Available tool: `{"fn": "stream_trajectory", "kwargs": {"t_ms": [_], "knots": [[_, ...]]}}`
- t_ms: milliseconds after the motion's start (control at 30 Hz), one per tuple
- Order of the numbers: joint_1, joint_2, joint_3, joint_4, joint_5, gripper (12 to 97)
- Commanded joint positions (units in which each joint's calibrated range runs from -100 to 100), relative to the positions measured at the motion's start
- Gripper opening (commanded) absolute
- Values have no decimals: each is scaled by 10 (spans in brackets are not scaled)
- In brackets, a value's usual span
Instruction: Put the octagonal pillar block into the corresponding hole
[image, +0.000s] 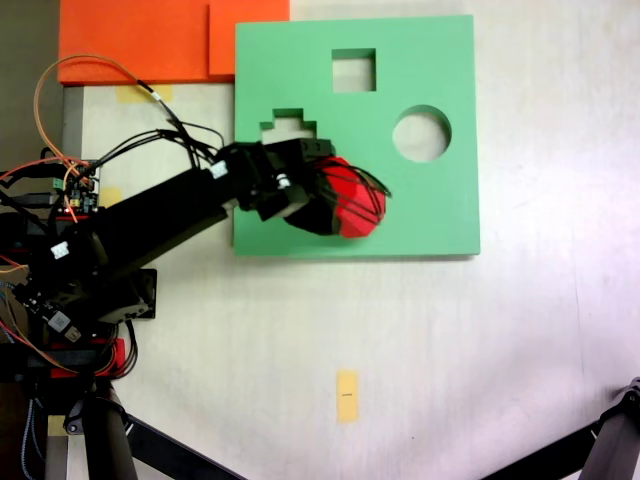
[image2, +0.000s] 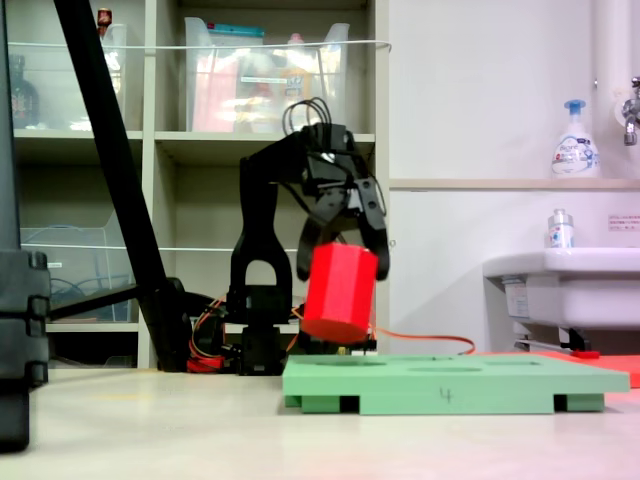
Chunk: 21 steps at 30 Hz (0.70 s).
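The octagonal pillar block (image: 358, 203) (image2: 340, 295) is bright red and hangs tilted a little above the light-green foam board (image: 440, 210) (image2: 450, 378), over its lower-middle part. My gripper (image: 345, 195) (image2: 345, 258) is shut on the block, with one black finger on each side of its upper half. The arm reaches in from the left in the top-down fixed view. A square cut-out (image: 353, 70), a round cut-out (image: 421, 133) and part of a cross-shaped cut-out (image: 288, 120) show in the board. The corresponding hole is hidden beneath the gripper and block.
Orange foam sheets (image: 130, 40) lie beyond the board's top-left corner. The arm's base and wiring (image: 60, 280) sit at the left. A yellow tape strip (image: 347, 395) marks the table. Tripod legs (image: 620, 430) stand at the bottom corners. A sink (image2: 570, 280) stands at the right.
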Motion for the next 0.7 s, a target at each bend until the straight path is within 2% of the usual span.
{"fn": "stream_trajectory", "kwargs": {"t_ms": [0, 667], "knots": [[2, 4, 17, 55, 3, 355], [9, 60, 18, 92, 14, 363]]}}
